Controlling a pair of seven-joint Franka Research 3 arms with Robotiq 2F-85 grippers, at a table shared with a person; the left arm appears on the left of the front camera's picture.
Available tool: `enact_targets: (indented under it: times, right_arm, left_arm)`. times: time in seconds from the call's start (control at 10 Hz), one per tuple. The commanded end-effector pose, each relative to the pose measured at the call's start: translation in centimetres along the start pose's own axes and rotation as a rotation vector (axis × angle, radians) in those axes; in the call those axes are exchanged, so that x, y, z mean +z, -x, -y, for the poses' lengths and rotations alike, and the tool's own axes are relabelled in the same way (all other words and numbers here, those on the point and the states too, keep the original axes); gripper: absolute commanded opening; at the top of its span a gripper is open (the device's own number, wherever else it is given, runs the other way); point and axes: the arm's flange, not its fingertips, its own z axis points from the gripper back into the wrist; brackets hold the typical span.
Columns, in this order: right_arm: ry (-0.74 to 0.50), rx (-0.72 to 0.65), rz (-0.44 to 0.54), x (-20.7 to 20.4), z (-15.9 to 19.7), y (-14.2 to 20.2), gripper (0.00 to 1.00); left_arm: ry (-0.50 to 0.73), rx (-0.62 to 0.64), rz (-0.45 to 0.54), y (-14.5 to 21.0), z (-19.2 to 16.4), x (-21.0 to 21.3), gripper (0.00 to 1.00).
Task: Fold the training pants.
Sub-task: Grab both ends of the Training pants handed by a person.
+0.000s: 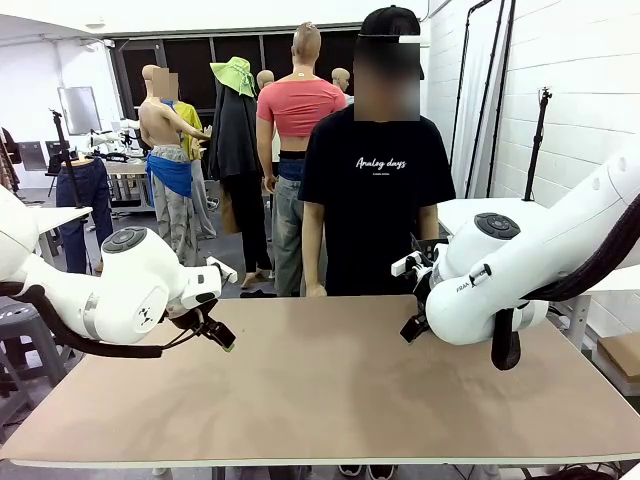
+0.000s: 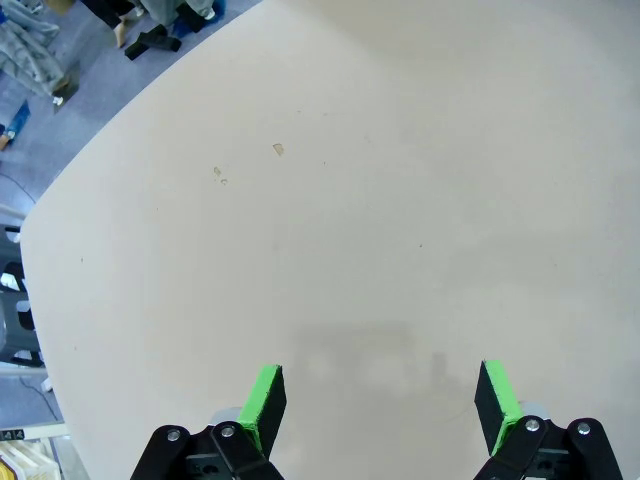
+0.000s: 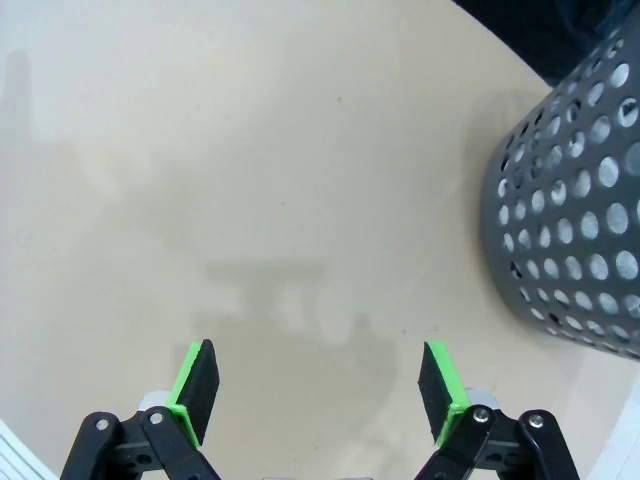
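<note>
Right wrist view: perforated basket [image 3: 570, 200], on the table, beside spread right gripper [image 3: 320, 355]; left gripper [image 2: 381, 372] likewise spread.

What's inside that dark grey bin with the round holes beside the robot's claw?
Pale patches show through the holes of the dark grey perforated basket. Its wall covers the rest and its mouth lies out of frame, so the contents cannot be told.

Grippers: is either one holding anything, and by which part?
Nothing is held. The left gripper and the right gripper are both open above the table.
</note>
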Motion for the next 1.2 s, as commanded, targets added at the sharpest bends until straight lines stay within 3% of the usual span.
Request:
enact_targets:
  times: [0.0, 0.7, 1.1]
  right_arm:
    - [-0.017, 0.004, -0.015, 1.9, 0.2, -0.9, 1.00]
    - [-0.020, 0.067, 0.064, 11.7, -0.4, -0.4, 1.00]
    - [-0.037, 0.115, 0.118, 14.5, -1.3, -0.3, 1.00]
  left_arm:
    - [-0.029, 0.013, 0.011, -0.4, 0.1, 2.2, 1.00]
    - [0.013, 0.005, 0.025, -2.0, 2.9, 11.2, 1.00]
    - [-0.006, -0.008, 0.066, -1.5, 3.7, 15.4, 1.00]
